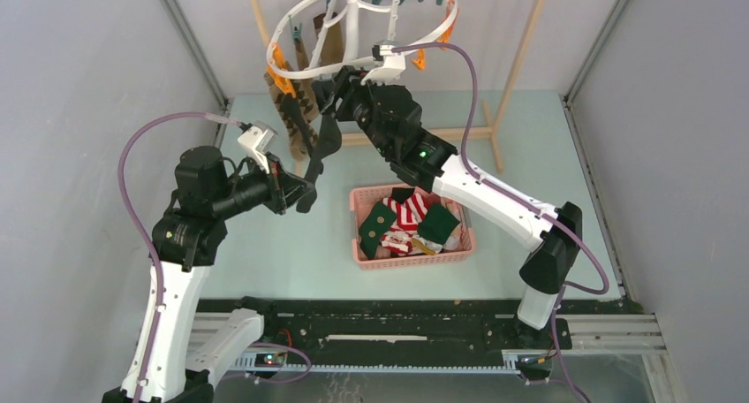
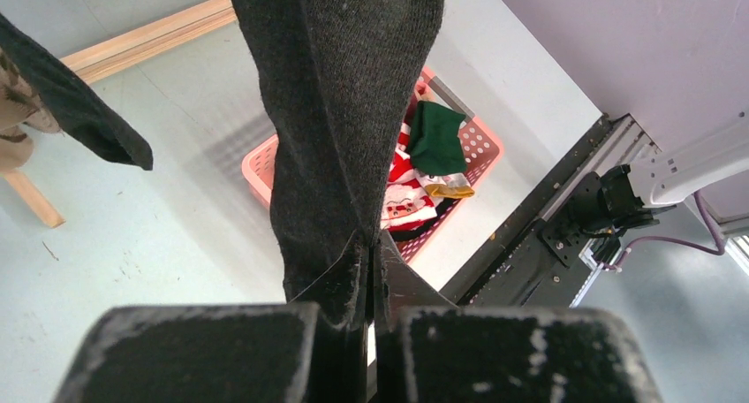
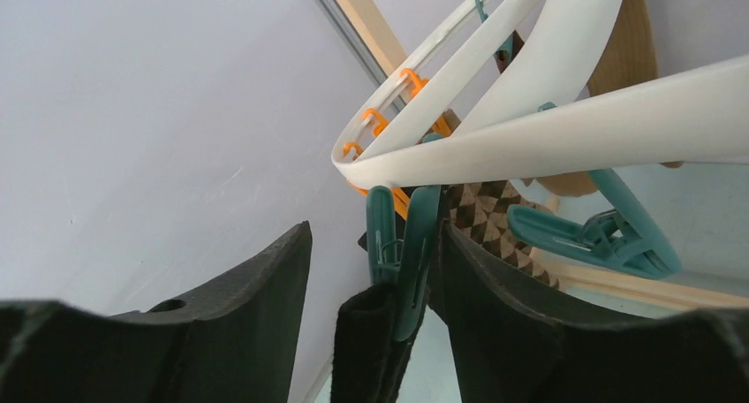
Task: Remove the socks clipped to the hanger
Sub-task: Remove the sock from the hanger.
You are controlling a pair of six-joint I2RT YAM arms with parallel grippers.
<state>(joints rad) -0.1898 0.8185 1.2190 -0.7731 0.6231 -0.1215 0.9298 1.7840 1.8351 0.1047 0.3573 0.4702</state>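
The black sock point(image 1: 322, 142) hangs from a teal clothespin point(image 3: 402, 235) on the near rim of the white hanger point(image 3: 618, 120), drawn taut down and to the left. My left claw point(image 1: 305, 193) is closed tight on its lower end. My right claw point(image 3: 375, 244) is up at the rim, jaws apart and straddling the pin. Its right finger sits just beside the pin and its left one is clear, so it holds nothing.

I judge this to be the release step. The right claw needs to pinch the pin open so the left can draw the sock free and carry it to the pink basket point(image 1: 356, 222), which holds several socks.

Room is tight up top: an argyle sock point(image 3: 481, 209) and more pins hang just behind, and the wooden rack point(image 1: 521, 58) flanks the hanger. Down toward the basket the way looks open.
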